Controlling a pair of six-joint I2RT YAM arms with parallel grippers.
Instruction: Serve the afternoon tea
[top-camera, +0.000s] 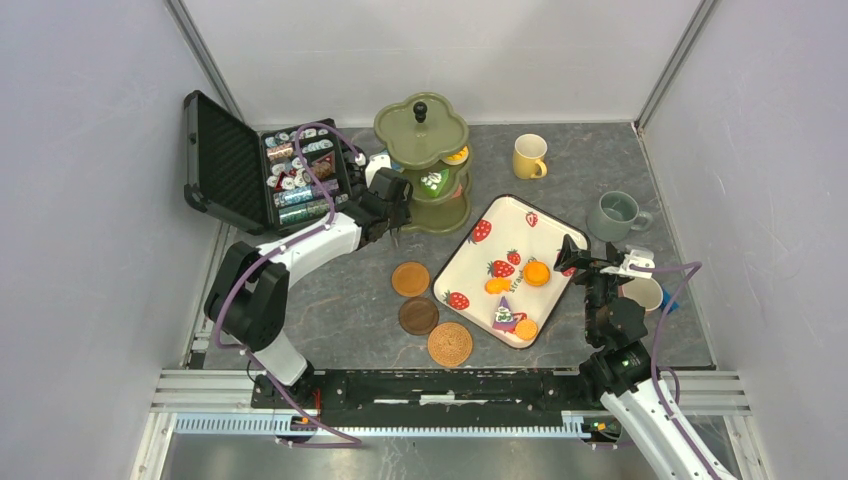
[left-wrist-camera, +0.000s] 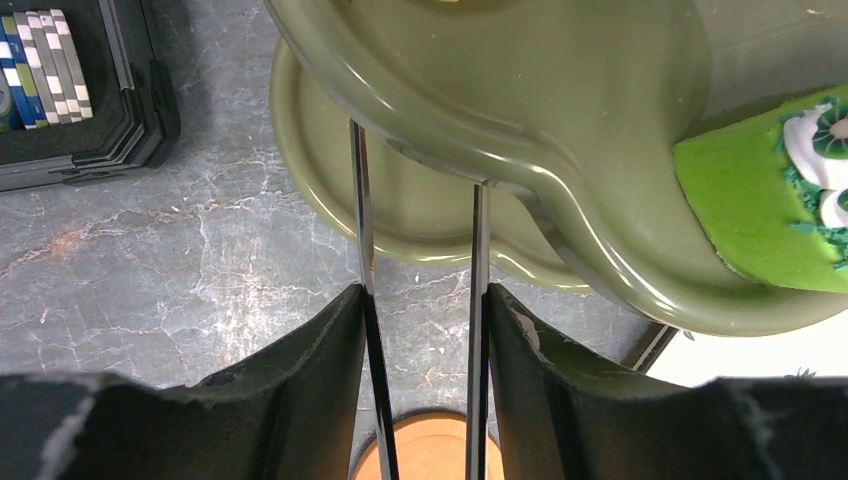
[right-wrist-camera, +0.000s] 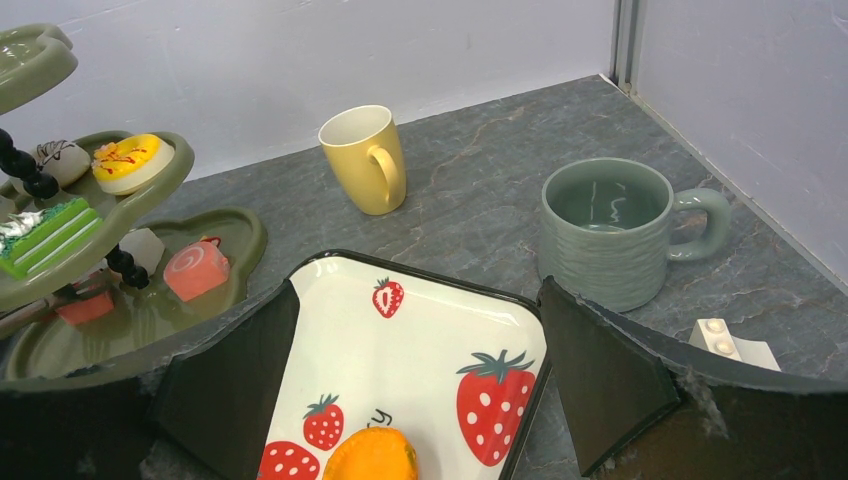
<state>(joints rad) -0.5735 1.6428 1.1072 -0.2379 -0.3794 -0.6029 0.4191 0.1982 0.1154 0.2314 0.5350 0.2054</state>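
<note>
Your left end effector (left-wrist-camera: 422, 290) is partly open and empty, with the olive-green stand (left-wrist-camera: 520, 90) just ahead. Your right end effector (right-wrist-camera: 418, 300) gapes wide and empty, above an orange cake (right-wrist-camera: 370, 455) on the tray (right-wrist-camera: 440, 340).

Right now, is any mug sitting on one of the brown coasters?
No: all three coasters lie bare, and the yellow mug and grey-green mug stand well apart from them.

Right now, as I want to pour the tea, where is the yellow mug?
In the top view the yellow mug stands near the far edge of the table, right of the olive-green stand and beyond the strawberry tray.
</note>
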